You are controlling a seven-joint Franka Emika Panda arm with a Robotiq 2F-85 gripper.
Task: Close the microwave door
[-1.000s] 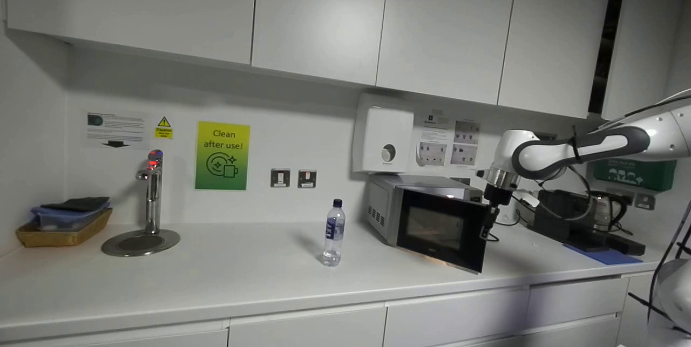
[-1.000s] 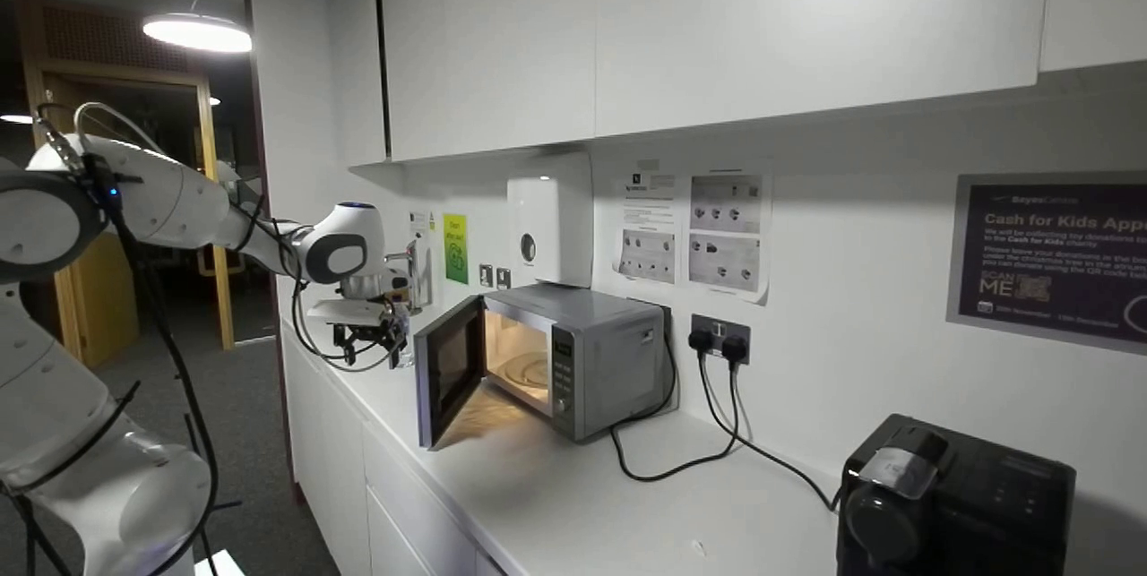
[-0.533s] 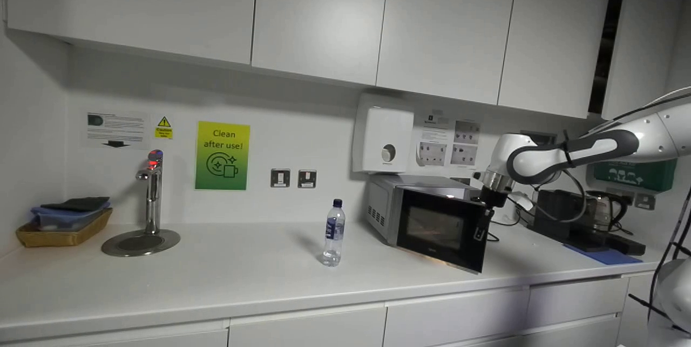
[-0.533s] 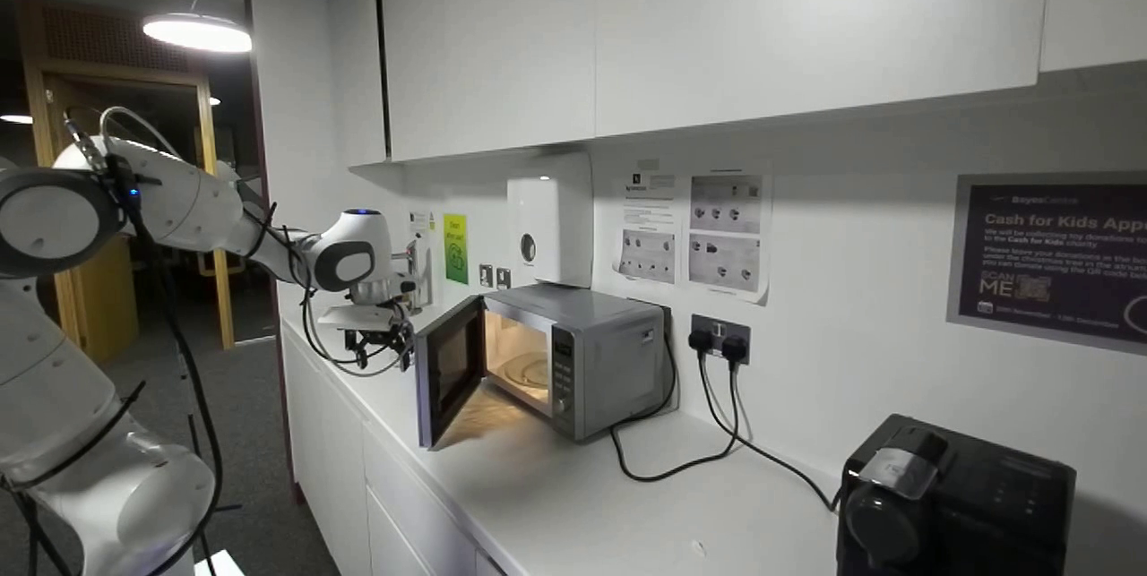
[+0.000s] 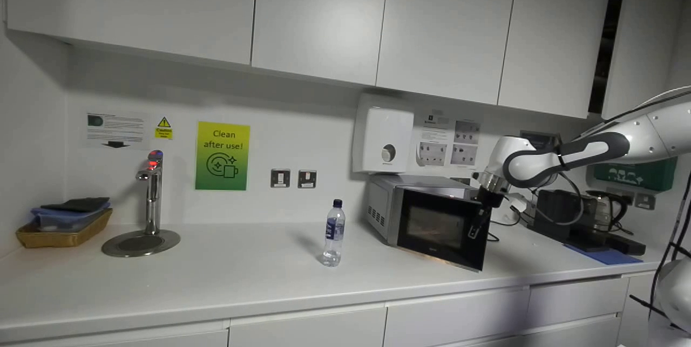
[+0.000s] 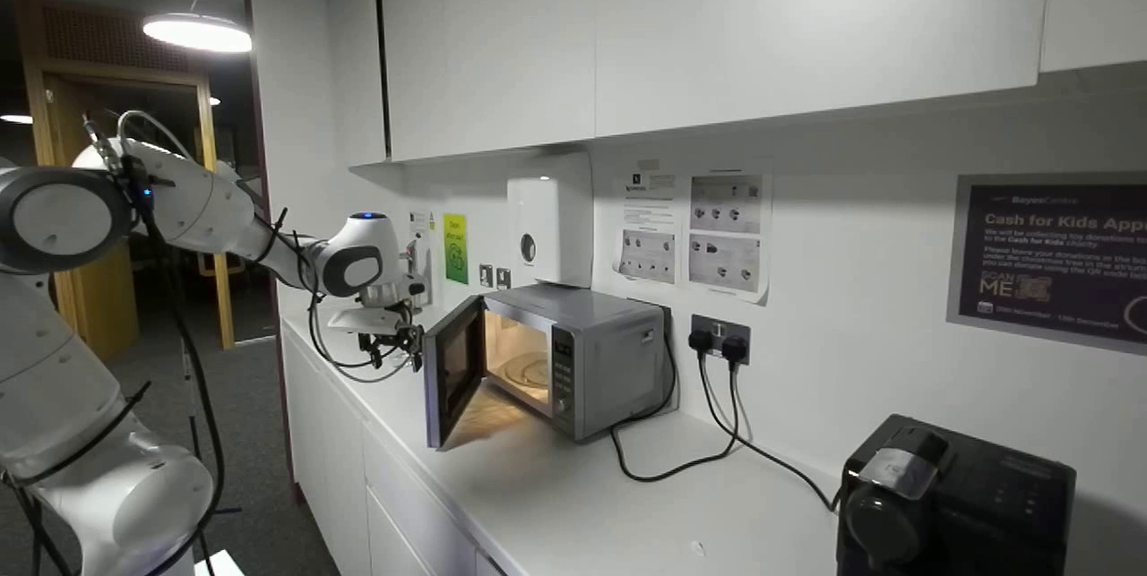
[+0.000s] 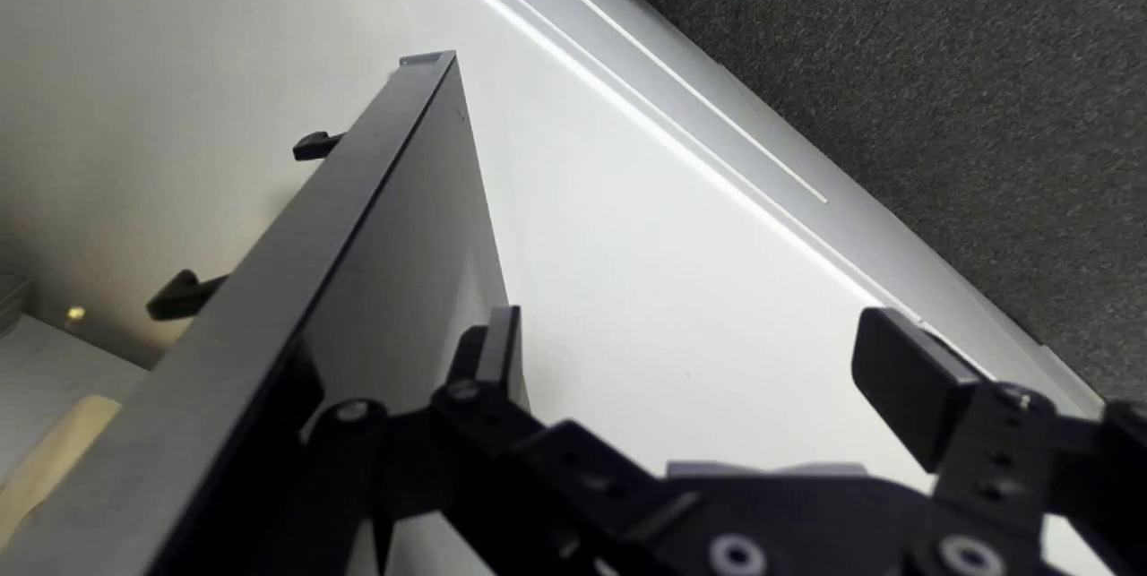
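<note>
Microwave door [image 6: 455,370] just nudged inward slightly, gripper [image 7: 690,334] apparently pushing its outer face; closing likely started, but door is well ajar, free side near the front edge of the kitchen worktop [image 5: 216,277]. Gripper jaws spread wide, nothing held. Franka arm [image 6: 202,209] reaches over that edge, bent down at the wrist.

Black microwave door [image 5: 436,229], silver-grey microwave [image 6: 602,361], black pincer [image 7: 690,343]

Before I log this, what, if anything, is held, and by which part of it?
Nothing is held: the fingers stand wide apart, one beside the microwave door.
</note>
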